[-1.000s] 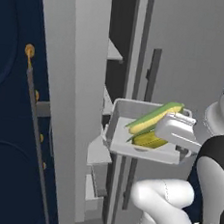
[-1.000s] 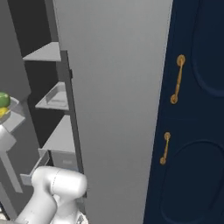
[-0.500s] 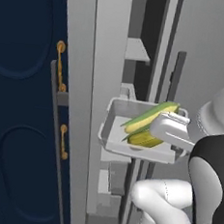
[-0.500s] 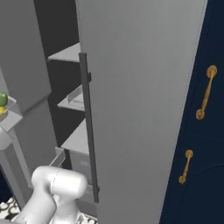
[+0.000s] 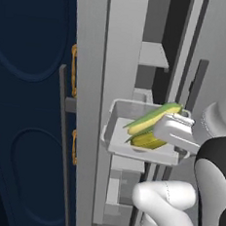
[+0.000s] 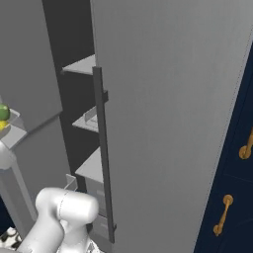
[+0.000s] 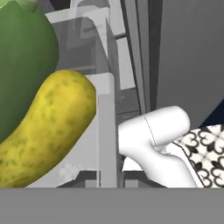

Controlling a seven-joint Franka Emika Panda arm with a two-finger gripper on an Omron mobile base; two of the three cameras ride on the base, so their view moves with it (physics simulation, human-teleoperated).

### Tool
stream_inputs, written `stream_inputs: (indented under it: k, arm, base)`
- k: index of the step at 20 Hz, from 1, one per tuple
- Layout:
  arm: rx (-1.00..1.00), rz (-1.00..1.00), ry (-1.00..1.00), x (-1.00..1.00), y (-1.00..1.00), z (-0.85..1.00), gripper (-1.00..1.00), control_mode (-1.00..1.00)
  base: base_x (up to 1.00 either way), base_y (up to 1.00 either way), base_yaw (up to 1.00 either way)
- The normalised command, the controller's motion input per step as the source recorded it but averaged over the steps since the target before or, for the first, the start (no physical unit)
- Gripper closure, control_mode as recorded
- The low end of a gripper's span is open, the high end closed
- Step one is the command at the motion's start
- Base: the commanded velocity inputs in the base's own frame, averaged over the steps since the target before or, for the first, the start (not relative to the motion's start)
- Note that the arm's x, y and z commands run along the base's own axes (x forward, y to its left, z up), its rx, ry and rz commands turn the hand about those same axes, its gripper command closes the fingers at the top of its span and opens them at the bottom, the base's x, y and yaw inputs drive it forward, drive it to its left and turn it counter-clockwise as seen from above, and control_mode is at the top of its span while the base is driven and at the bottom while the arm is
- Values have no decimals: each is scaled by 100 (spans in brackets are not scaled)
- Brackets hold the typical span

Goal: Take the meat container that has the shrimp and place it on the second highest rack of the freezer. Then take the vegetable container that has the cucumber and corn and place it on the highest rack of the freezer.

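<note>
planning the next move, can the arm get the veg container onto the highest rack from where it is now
Probably not yet: the container, clamped in the gripper, hangs below the highest rack, beside the freezer's front edge, outside the shelves.

Cucumber (image 7: 22, 61) cut off at frame edge, corn (image 5: 146, 141) beside it
</note>
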Motion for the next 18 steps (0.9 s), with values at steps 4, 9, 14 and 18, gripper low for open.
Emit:
stream_inputs:
  k: [4,9,14,18]
  arm:
    - [17,0,-8,-33,-17,18,100,-100]
    - [27,-21,-15,-75,-83,37,100,-100]
    - [13,-44,-1,3,-45,24,100,-100]
    - [1,-50,-1,48,1,15,100,-100]
  base:
    - [0,4,0]
    - [0,0,0]
    - [0,0,0]
    - [0,0,0]
